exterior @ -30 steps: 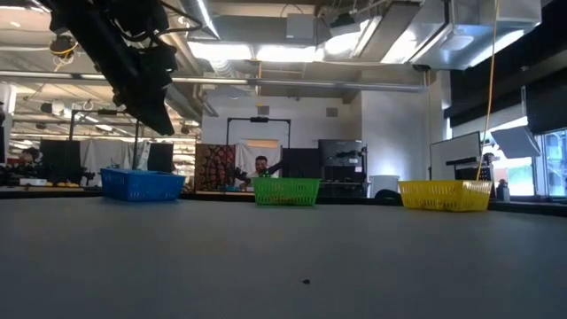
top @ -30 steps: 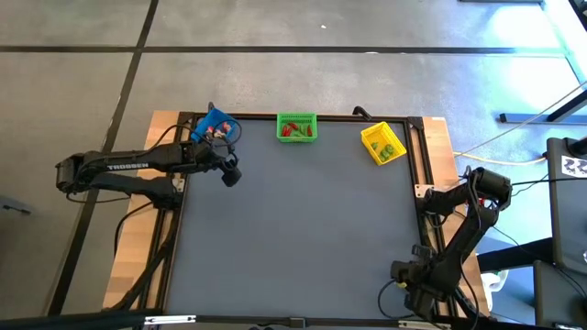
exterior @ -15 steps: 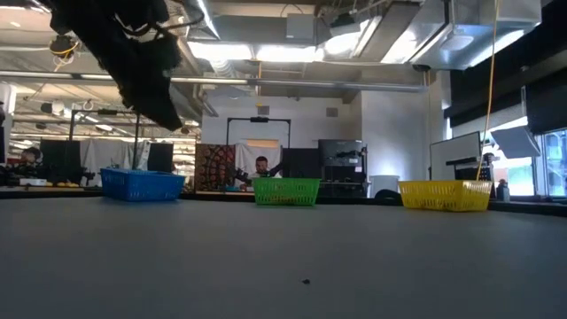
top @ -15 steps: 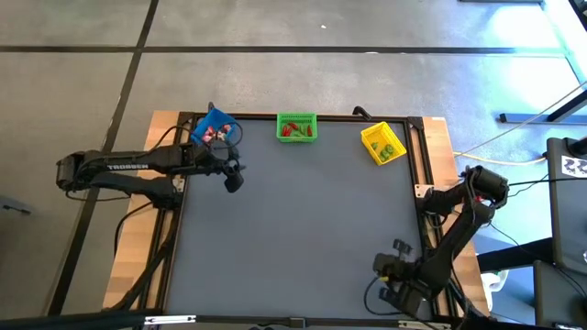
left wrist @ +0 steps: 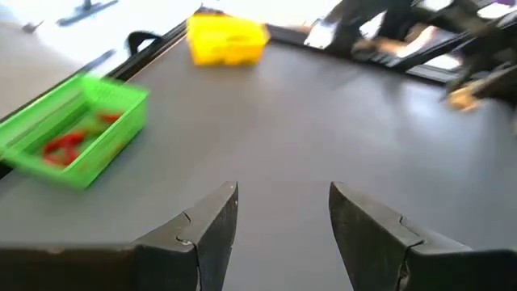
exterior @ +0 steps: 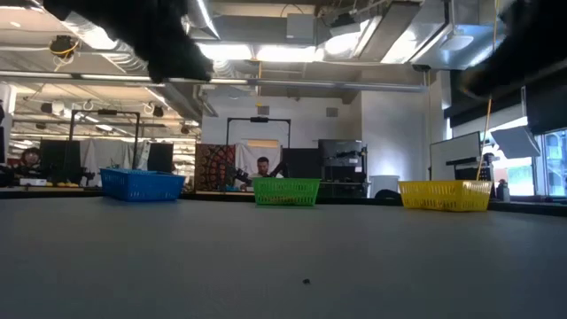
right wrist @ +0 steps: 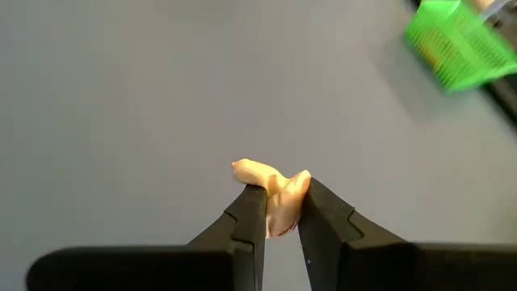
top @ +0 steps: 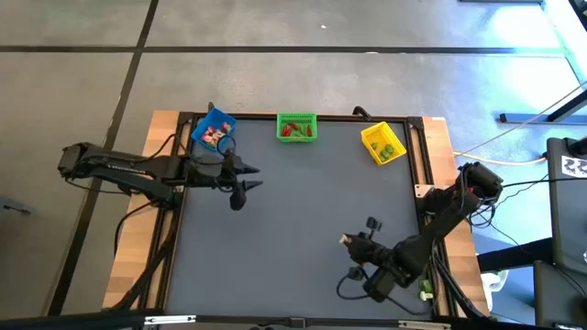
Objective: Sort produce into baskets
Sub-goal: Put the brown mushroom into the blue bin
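Blue basket (top: 213,134) holds red and whitish pieces, green basket (top: 296,127) red ones, yellow basket (top: 382,144) green ones. Left gripper (top: 244,184), jaws apart and empty, hangs beside the blue basket. Right gripper (top: 353,231), over the surface's near right, pinches a whitish piece (right wrist: 274,187).

Left gripper (left wrist: 283,218) gapes empty over grey table (left wrist: 323,129) — green basket (left wrist: 77,137), yellow basket (left wrist: 226,40) beyond.

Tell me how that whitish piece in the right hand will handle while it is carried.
The whitish piece looks small and lumpy, so probably light. The right hand pinches only its lower end, so it may twist or slip. Its rounded lobes suggest it could roll once dropped.
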{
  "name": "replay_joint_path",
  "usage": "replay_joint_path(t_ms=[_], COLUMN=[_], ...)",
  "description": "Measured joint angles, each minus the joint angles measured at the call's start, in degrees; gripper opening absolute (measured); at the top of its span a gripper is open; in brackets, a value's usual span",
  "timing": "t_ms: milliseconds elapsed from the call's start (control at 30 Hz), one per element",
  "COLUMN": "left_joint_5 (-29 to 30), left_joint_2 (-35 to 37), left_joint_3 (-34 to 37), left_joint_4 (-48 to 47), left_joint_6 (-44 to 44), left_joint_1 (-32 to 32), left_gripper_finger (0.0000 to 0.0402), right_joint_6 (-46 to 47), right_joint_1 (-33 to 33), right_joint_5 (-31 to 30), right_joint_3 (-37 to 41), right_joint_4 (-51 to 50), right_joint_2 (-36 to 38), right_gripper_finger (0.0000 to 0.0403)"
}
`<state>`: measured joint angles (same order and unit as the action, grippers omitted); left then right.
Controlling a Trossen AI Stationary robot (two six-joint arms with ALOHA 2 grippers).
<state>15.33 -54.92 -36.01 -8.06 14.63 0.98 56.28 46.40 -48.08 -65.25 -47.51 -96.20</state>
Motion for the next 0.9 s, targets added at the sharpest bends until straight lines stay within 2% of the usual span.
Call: replay_joint_path(t_ms=[200, 467, 767, 900], left_joint_5=[0.02, 0.23, 0.55, 2.58], left_joint_2=[-1.53, -10.27, -21.16, -25.56], left_joint_3=[0.00, 0.00, -0.15, -2.85], left_joint_4=[7.67, 18.82, 34.40, 35.96], left_joint_6=[0.00, -0.41, -4.78, -7.85], left_joint_1=[5.82, 11.94, 16.32, 17.73], left_gripper_finger=[0.0191, 0.0191, 0.0191, 0.0191], right_joint_6=[-11.65, -21.97, -22.20, -22.13], right_joint_1=[-5.21, -11.53, -14.36, -15.07], right_joint_5=[-4.91, -5.30, -2.81, -1.65], right_joint_3=[-0.60, -0.62, -0.62, -0.62], right_joint_4=[8.81, 21.85, 30.10, 33.56], right_joint_2=[0.00, 0.00, 0.00, 0.00], right_gripper_finger=[0.0058, 0.0058, 0.0058, 0.0058])
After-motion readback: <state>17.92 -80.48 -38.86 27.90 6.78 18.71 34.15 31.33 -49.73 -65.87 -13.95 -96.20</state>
